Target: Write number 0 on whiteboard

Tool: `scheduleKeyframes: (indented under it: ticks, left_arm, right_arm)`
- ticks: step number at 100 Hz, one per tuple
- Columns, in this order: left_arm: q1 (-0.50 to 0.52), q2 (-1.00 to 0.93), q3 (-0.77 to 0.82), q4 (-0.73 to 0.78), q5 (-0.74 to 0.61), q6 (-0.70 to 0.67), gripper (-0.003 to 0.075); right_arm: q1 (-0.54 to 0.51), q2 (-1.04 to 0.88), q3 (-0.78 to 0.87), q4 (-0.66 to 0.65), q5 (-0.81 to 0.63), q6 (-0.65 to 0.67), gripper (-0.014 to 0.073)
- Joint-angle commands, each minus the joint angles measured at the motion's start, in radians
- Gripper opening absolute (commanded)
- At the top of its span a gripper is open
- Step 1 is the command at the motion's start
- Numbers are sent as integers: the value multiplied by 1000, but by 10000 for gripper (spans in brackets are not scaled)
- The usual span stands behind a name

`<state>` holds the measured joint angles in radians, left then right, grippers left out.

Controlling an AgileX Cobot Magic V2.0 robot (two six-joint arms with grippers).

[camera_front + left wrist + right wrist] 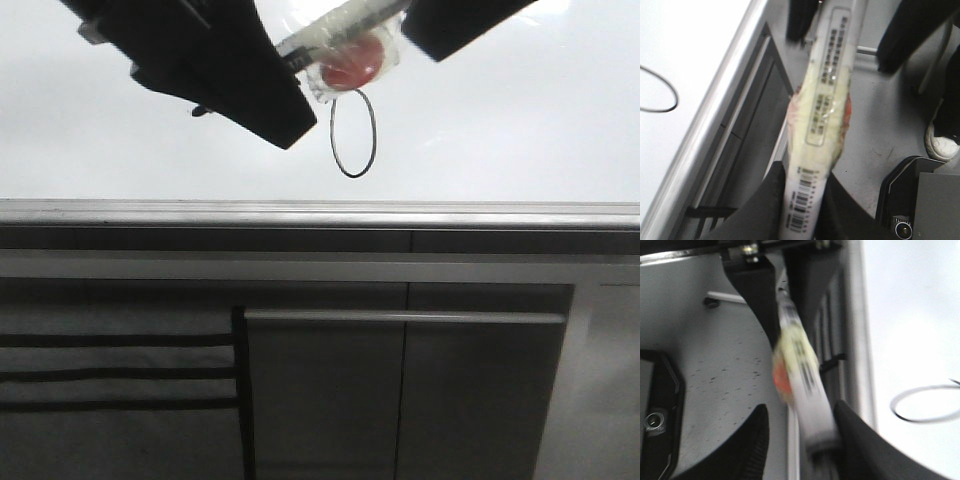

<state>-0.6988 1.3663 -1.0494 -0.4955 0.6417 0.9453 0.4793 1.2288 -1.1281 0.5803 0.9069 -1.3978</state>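
The whiteboard (520, 120) carries a thin black number 0 (353, 133), a tall narrow oval just above the grey rail (320, 212). My left gripper (275, 70) is at the top left, shut on a white marker (340, 30) wrapped in tape with a red patch, held just above the 0. In the left wrist view the fingers (802, 200) clamp the barcoded barrel (827, 100). My right gripper (420, 25) is open; the marker's far end (805, 385) sits between its fingers (802, 435), against one of them. Part of the 0 (920, 420) shows beside it.
Below the rail are grey cabinet panels with a horizontal bar handle (400, 316) and dark slats at the lower left (110, 370). The left wrist view shows the grey floor, a black device (920, 200) and a white shoe (942, 142).
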Motion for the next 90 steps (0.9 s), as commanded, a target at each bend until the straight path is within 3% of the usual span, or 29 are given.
scheduleKeyframes:
  ticks: [1,23,39,65,77,90]
  left_arm:
    - [57,-27,-22,-36,-113,-26,41]
    - [219,-8,59,-197,-445,-26,41]
    - [312,63,79,-361,-621,-26,41]
    - [373,168,59,-457,-676,-26,57]
    - [373,178,48,-457,-654,-26,151]
    - [373,178,48,-457,-654,-26,314]
  right_arm:
    - [-58,-68,-23,20,-24,25,268]
    - [-269,-152,-23,25,15,111,268]
    - [-310,-156,-21,25,77,118,268]
    - [-310,-156,-17,39,99,118,268]
    - [-310,-156,-17,42,102,118,268]
    - [-310,-156,-17,42,102,118,268]
